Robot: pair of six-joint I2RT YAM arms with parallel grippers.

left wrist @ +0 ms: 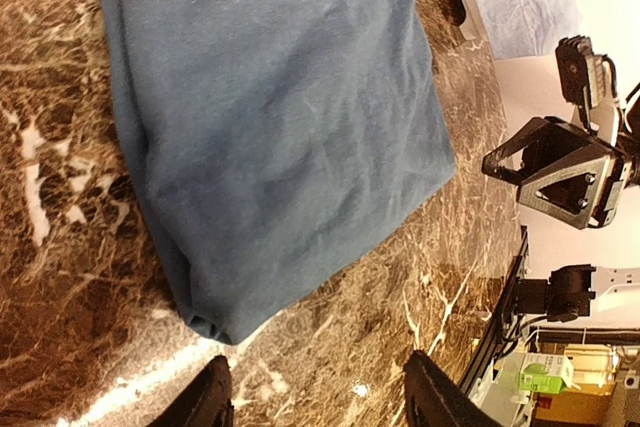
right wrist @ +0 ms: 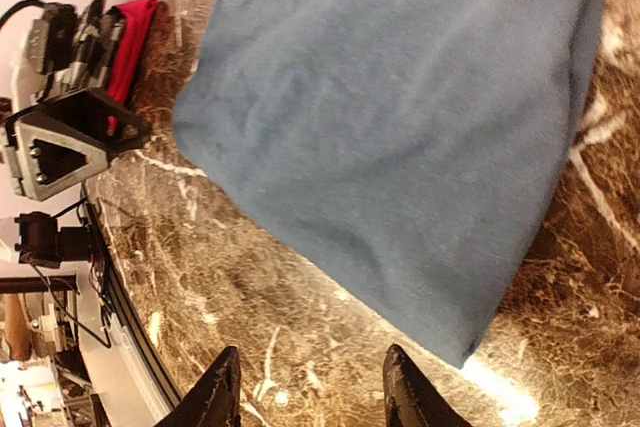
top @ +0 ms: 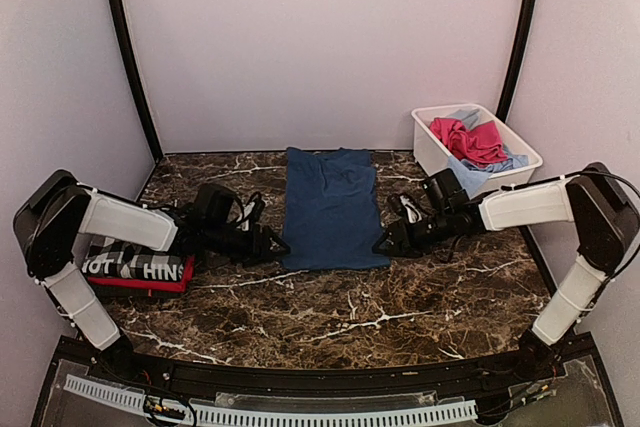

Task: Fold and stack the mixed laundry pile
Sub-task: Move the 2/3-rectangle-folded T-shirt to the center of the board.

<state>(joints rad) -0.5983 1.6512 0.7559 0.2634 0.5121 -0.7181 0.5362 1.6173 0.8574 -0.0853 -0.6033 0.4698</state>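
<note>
A navy blue tee (top: 332, 209) lies flat on the marble table, folded into a long strip. My left gripper (top: 272, 244) sits low just off its near left corner, open with nothing between the fingers; in the left wrist view that corner (left wrist: 215, 322) lies just ahead of the left gripper (left wrist: 318, 394). My right gripper (top: 385, 244) mirrors it at the near right corner, also open and empty. The right wrist view shows the tee (right wrist: 400, 107) ahead of the right gripper (right wrist: 312, 387). A folded black-and-white checked garment (top: 135, 265) rests on a red one (top: 150, 285) at the left.
A white tub (top: 430, 147) at the back right holds pink and light blue cloth (top: 470, 142). Dark straight posts and pale walls enclose the table. The opposite gripper (left wrist: 560, 177) shows in each wrist view.
</note>
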